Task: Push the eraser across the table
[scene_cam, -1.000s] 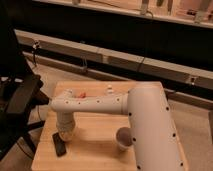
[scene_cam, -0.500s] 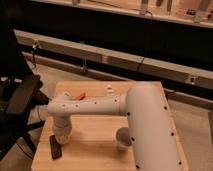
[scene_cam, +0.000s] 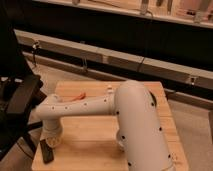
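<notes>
The eraser is a small flat black block lying at the front left corner of the light wooden table. My white arm reaches from the right across the tabletop to the left. My gripper points down at the arm's end, right behind the eraser and touching or nearly touching its far end.
A small orange-red object lies at the back of the table behind the arm. A round greyish cup is partly hidden by the arm at the front. A black chair stands close to the table's left edge.
My gripper has moved left and toward the front edge, and the eraser has slid with it toward the front left corner.
</notes>
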Available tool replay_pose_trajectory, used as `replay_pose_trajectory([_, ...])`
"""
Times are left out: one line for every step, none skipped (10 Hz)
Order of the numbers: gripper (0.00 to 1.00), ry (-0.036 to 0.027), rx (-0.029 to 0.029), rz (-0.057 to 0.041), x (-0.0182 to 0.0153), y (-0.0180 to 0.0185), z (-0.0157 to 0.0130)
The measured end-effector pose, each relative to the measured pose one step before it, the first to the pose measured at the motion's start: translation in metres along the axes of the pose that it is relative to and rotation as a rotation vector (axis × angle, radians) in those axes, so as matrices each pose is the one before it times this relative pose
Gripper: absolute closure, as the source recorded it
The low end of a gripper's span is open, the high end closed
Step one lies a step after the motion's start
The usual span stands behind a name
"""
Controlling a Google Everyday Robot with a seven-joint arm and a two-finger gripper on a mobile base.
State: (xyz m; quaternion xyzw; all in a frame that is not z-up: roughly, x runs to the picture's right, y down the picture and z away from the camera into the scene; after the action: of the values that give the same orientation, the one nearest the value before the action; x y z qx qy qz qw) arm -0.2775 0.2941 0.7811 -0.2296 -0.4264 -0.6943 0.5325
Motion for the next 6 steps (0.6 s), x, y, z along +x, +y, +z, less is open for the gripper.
replay_pose_trajectory([1.00,0.00198,-0.00269,-0.00850,-0.00033,-0.00319,-0.00054])
replay_pose_trajectory([1.00,0.00126,-0.00051,-0.00618,-0.00039,-0.00317,-0.00033])
replay_pose_trajectory([1.00,0.00224,0.00190,0.00684,0.00126,-0.00009,-0.00019])
replay_pose_trajectory([1.00,0.00611,0.00569,0.02079,0.00231,0.00907,-0.00180])
replay_pose_trajectory([1.00,0.00318,0.00298,0.01408,0.00071,0.00850,-0.00217])
replay_pose_trajectory([1.00,0.00196,0.00110,0.00174,-0.00095,0.00780,-0.00148])
